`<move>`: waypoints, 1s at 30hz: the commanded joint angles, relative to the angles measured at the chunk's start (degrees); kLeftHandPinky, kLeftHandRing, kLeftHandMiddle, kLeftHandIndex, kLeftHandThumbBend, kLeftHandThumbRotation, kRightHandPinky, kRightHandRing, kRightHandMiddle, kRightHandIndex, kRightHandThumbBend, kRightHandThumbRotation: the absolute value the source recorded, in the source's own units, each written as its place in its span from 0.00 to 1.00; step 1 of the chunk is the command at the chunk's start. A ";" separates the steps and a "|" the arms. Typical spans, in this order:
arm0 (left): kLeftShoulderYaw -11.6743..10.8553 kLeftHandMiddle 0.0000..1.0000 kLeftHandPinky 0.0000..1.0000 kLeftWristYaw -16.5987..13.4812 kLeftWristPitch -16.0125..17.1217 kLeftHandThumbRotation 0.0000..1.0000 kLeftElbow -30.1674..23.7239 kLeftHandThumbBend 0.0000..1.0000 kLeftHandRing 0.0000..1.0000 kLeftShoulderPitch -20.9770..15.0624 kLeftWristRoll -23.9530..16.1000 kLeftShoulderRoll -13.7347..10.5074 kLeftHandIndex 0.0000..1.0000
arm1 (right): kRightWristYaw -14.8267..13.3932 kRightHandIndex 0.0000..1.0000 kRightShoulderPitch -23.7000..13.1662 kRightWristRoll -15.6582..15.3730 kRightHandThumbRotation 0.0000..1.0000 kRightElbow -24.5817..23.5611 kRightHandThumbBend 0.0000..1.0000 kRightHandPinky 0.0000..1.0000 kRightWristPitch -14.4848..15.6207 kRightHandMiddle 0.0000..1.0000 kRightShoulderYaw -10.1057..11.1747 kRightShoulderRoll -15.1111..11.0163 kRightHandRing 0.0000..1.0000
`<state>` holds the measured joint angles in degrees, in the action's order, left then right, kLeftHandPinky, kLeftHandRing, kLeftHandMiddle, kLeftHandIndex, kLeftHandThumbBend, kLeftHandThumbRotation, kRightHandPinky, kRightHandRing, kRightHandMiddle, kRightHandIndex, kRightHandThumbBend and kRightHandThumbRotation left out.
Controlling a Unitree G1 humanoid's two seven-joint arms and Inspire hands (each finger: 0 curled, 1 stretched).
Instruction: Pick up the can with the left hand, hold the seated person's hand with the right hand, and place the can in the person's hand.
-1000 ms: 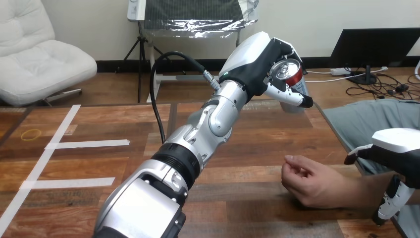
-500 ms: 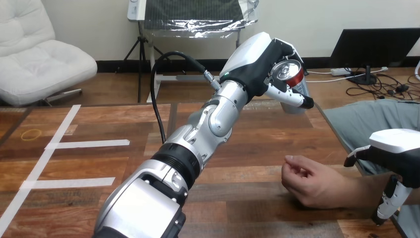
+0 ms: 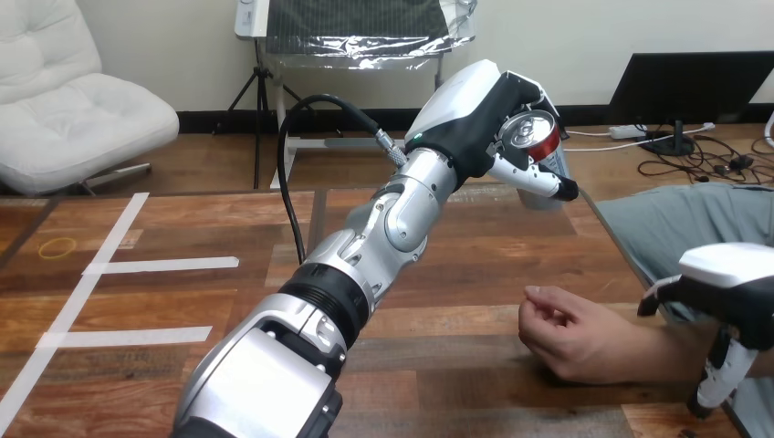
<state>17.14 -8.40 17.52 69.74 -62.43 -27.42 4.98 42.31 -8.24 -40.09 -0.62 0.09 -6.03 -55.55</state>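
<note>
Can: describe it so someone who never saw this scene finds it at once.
Above the wooden table's far right, the robot's left hand is raised at the end of its silver arm. Its fingers curl round the can: tilted, silver top facing the camera, grey side with a red band near the top, the one red thing.

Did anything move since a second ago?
The right hand sank a little, over the person's wrist. The left hand kept gripping the can up high, and the person's hand stayed resting on the table.
</note>
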 commanded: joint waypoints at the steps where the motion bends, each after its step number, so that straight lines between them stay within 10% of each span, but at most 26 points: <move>1: 0.01 0.46 0.36 -0.69 1.15 0.00 -0.93 0.70 0.41 -2.71 0.43 -0.45 0.46 | -0.62 0.86 -4.72 -1.71 0.09 0.37 0.75 0.90 -0.03 0.92 -1.31 -0.34 0.93; 30: 0.15 0.46 0.34 -0.41 1.96 0.00 -1.12 0.69 0.39 -1.45 0.35 -0.75 0.46 | 1.82 0.87 -6.57 -5.16 0.15 3.10 0.75 0.92 0.23 0.93 -6.89 0.80 0.95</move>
<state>17.22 -8.21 17.90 69.73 -62.37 -27.53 4.98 43.96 -10.47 -44.33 1.94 0.28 -11.76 -55.46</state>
